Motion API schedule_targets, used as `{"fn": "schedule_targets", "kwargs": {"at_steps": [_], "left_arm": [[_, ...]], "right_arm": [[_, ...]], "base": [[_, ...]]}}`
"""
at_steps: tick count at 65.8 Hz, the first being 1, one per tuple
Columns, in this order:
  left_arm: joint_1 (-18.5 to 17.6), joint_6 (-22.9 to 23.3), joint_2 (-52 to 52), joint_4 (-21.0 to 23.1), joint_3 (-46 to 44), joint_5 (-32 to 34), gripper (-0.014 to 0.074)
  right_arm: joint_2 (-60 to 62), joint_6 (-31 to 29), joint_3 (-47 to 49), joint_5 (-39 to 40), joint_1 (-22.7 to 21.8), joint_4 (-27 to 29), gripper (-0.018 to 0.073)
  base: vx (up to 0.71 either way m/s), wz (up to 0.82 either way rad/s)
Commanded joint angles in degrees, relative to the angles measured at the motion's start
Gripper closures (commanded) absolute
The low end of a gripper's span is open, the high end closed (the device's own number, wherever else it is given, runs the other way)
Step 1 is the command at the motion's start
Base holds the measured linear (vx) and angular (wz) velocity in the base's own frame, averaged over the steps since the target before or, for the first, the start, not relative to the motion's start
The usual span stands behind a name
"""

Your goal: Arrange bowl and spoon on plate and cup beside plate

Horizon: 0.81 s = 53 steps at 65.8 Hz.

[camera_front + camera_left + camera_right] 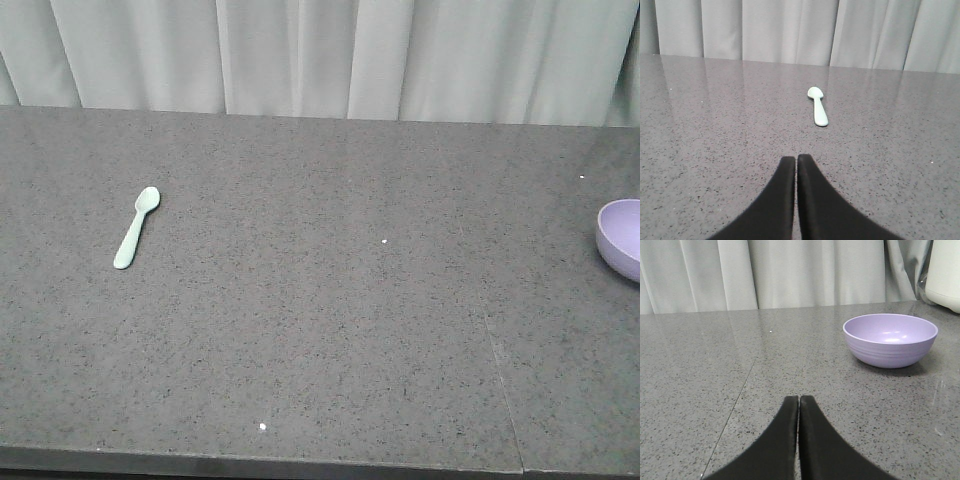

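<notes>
Grey speckled stone tabletop point(330, 330), with a pale pleated curtain point(330, 55) hanging along its far edge.

Spoon point(137, 228): pale mint, lying flat on the left part of the table. Its head points away toward the curtain and its handle angles back toward the near left. Nothing touches it.

Bowl point(621, 238): lavender, upright, at the far right of the front view and partly cut by the frame edge. Spoon and bowl are well apart, on opposite sides of the table.

A thin seam point(497, 360) runs through the right part of the tabletop. A few white specks point(385, 241) lie scattered on the surface.

Left wrist view: the left gripper point(796, 159) has its black fingers pressed together along their inner edges, tips meeting, with nothing between them. It sits low over the table. The spoon point(817, 106) is ahead and slightly right of the tips, clear of them, with its head at the far end.

Right wrist view: the right gripper point(799, 399) is in the same condition, fingers closed flat against each other and gripping nothing. The bowl point(890, 340) stands ahead and to the right, apart from the fingers. It is empty, with a glossy interior and a smooth lower wall. A white rounded object point(946, 270) shows behind it in the top right corner, cut off; I cannot tell what it is.
</notes>
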<state>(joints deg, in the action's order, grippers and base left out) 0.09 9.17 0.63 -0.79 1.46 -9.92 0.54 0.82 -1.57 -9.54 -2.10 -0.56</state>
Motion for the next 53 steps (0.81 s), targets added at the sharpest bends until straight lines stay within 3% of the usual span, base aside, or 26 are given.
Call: {"fn": "schedule_targets", "kwargs": {"at_steps": [1,53], "left_arm": [[-0.01,0.6,0.97,0.0,1.72,3.99,0.0602],[-0.01,0.6,0.97,0.0,1.72,3.99,0.0602]], "right_arm": [[0.8,-0.09,-0.94,4.06,0.05,-0.61,0.0564],[0.8,-0.04,-0.94,4.05,0.05,-0.61,0.0564]], "base": [[0.0,-0.01],[0.0,-0.01]]}}
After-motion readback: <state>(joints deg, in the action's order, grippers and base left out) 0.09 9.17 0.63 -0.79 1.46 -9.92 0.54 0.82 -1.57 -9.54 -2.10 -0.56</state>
